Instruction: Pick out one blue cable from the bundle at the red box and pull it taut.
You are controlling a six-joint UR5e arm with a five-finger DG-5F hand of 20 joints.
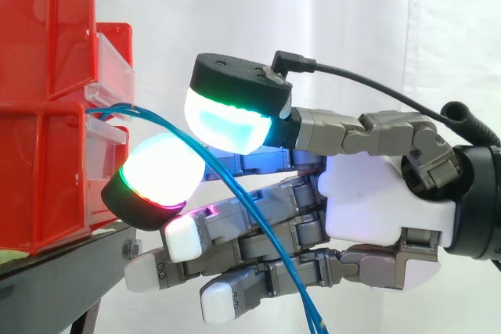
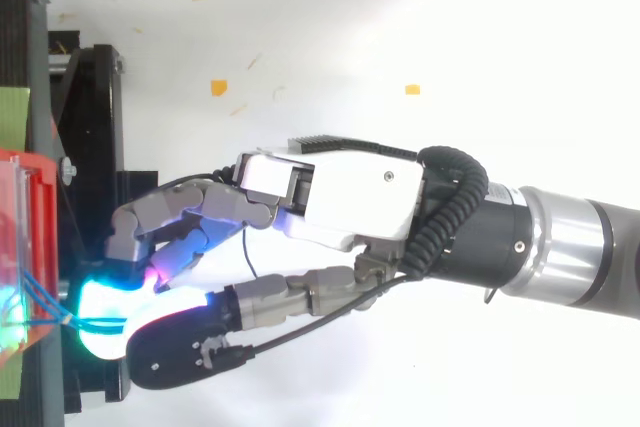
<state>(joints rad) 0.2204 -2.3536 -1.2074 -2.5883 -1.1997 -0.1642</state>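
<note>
Blue cables (image 1: 313,318) coming out of the red bins (image 1: 47,99) at the clear label holders, arcing away from the bins and then sagging downward across the front of the hand (image 1: 376,201). Pinched just beside the bins between two thick glowing pads (image 1: 156,170), one above the strands and one below. Remaining fingers straighter, lower down, behind the hanging strands. Black stand (image 1: 55,260) beneath the bins, white curtain behind.

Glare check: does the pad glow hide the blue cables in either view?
Side view: blue cables stand out across the hand, pads bright but not masking. Top view: blue cables stay visible where they reach the red box.
</note>
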